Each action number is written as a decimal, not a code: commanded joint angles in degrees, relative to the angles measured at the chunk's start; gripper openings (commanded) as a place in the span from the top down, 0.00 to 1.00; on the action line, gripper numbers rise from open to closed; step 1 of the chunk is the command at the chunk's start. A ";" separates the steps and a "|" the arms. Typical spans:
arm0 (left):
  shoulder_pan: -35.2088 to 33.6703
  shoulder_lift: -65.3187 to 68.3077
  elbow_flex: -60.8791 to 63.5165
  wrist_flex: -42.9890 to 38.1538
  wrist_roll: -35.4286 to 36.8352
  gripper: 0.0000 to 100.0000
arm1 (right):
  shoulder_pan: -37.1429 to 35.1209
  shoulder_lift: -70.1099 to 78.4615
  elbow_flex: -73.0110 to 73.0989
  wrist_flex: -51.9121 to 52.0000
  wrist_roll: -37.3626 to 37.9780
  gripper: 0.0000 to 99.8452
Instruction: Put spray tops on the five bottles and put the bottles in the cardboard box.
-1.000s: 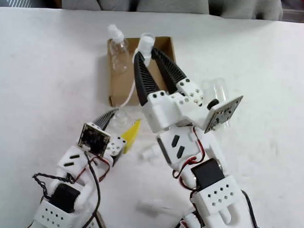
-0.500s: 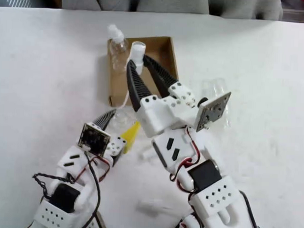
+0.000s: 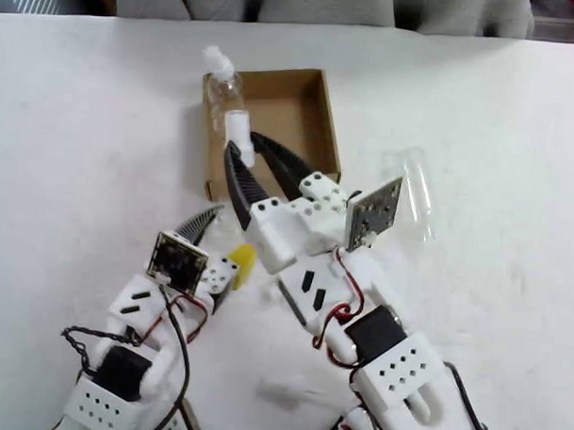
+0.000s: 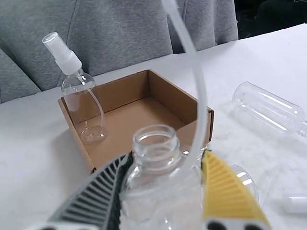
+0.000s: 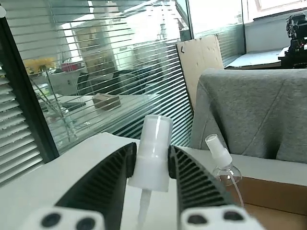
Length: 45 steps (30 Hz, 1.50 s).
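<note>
My left gripper (image 3: 225, 234) (image 4: 165, 163) is shut on a clear open-necked bottle (image 4: 154, 152), held upright just in front of the cardboard box (image 3: 289, 109) (image 4: 125, 120). My right gripper (image 3: 243, 146) (image 5: 151, 149) is shut on a white spray top (image 3: 238, 138) (image 5: 153, 149) above the box's left side. Its thin tube (image 4: 194, 76) hangs down beside the bottle's neck. One capped bottle (image 3: 222, 83) (image 4: 76, 88) (image 5: 223, 168) stands in the box's far left corner.
A clear uncapped bottle (image 3: 412, 189) (image 4: 269, 108) lies on the white table to the right of the box. A loose spray top (image 3: 290, 394) lies near the arms' bases. A grey upholstered seat runs along the table's far edge.
My right gripper has carried the spray top from the box's far edge leftward and nearer, toward the bottle in my left gripper. The left arm has stayed still.
</note>
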 commanded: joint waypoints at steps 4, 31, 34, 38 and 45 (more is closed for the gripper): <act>-0.22 -1.10 -0.18 0.00 -0.62 0.87 | 2.07 -2.68 -9.76 0.13 0.35 0.98; 0.13 -1.01 -0.18 0.09 -0.62 0.87 | 4.00 5.32 -12.75 -4.88 0.44 0.98; 0.04 -1.01 -0.18 0.09 -0.62 0.87 | 4.00 6.81 -12.84 -6.29 0.44 0.98; 0.22 -1.01 -0.18 0.09 -0.62 0.87 | 4.35 7.16 -12.84 -7.60 0.44 0.98; 0.22 -1.01 -0.18 0.09 -0.62 0.87 | 5.14 7.43 -13.71 -8.48 0.44 0.98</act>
